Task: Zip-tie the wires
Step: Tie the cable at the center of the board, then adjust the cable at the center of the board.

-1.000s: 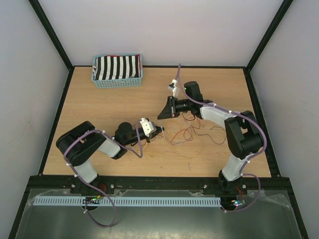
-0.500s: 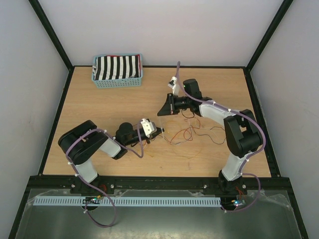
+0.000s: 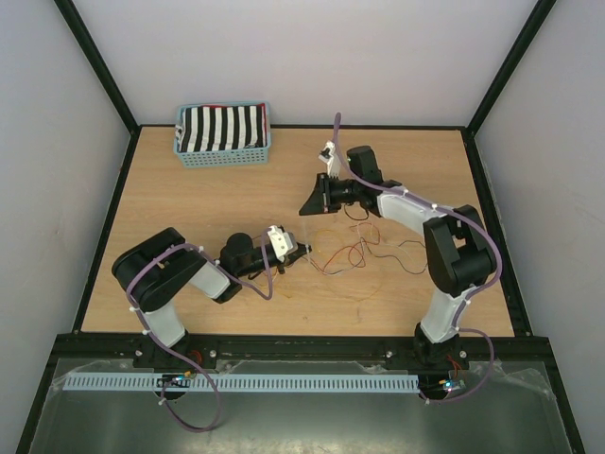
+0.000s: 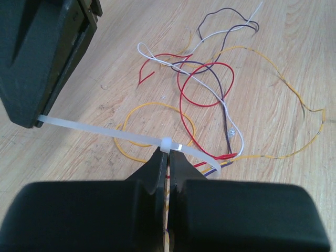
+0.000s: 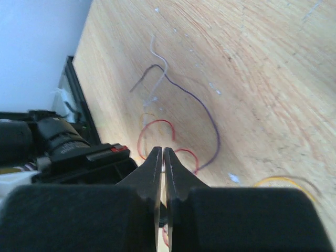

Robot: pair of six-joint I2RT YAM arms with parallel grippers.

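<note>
The wires (image 3: 354,253) are thin red, purple, white and yellow strands lying loose on the wooden table; they also show in the left wrist view (image 4: 202,89) and the right wrist view (image 5: 205,113). A translucent white zip tie (image 4: 105,131) loops round their bunched ends at the lower middle of the left wrist view. My left gripper (image 4: 168,153) is shut on the zip tie at its head, low over the table (image 3: 301,252). My right gripper (image 3: 312,202) is shut on the tie's tail, its black body (image 4: 42,58) at the upper left; its jaws (image 5: 162,150) are pressed together.
A blue basket (image 3: 223,153) holding striped black-and-white cloth stands at the back left. A black frame (image 3: 487,218) borders the table. Lilac cables run along both arms.
My right gripper has moved a little toward the back of the table with the tie's tail, stretching the strip. My left gripper has stayed nearly still.
</note>
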